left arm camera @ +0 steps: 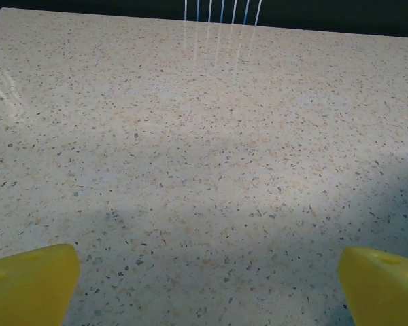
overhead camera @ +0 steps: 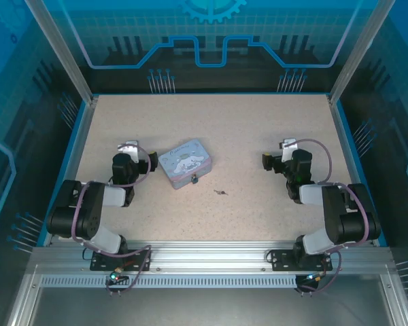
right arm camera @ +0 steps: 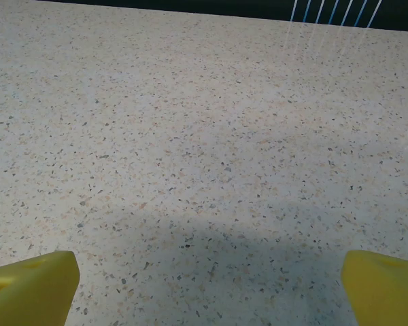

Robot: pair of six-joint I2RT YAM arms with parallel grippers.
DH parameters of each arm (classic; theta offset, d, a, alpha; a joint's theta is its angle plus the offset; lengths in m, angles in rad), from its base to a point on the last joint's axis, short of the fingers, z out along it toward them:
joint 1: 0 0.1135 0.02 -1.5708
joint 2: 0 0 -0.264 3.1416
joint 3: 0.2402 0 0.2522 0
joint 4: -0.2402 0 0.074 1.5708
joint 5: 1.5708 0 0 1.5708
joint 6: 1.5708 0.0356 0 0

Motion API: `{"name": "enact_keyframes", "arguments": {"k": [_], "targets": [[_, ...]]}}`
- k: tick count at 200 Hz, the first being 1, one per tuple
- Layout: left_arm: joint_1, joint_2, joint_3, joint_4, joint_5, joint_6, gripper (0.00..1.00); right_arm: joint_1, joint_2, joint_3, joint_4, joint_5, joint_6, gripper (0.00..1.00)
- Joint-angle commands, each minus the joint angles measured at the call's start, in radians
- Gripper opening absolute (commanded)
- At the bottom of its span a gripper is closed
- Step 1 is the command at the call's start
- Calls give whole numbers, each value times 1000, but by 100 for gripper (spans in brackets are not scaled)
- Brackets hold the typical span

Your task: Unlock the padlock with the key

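Observation:
The tiny dark padlock (overhead camera: 194, 179) hangs at the near edge of a light-blue cartoon tin (overhead camera: 185, 161) left of the table's middle. The thin dark key (overhead camera: 219, 192) lies flat on the table just right of the padlock, apart from it. My left gripper (overhead camera: 128, 146) rests left of the tin and points away from the bases. It is open (left arm camera: 207, 285), its yellow fingertips (left arm camera: 30, 282) wide apart over bare table. My right gripper (overhead camera: 287, 144) sits far right of the key, also open (right arm camera: 207, 288), with nothing between its fingertips (right arm camera: 384, 285).
The speckled beige table (overhead camera: 245, 129) is framed by blue walls and aluminium posts (overhead camera: 60, 51). A rail (overhead camera: 211, 255) runs along the near edge by the arm bases. Both arms reach out over the table.

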Motion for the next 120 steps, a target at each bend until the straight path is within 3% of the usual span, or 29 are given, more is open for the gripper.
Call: {"name": "enact_keyframes", "arguments": {"k": [1, 120], "targets": [[10, 13, 20, 37, 25, 24, 99, 11, 11, 18, 26, 13, -13, 100], [10, 13, 20, 35, 25, 23, 99, 6, 11, 20, 24, 6, -13, 100]]}}
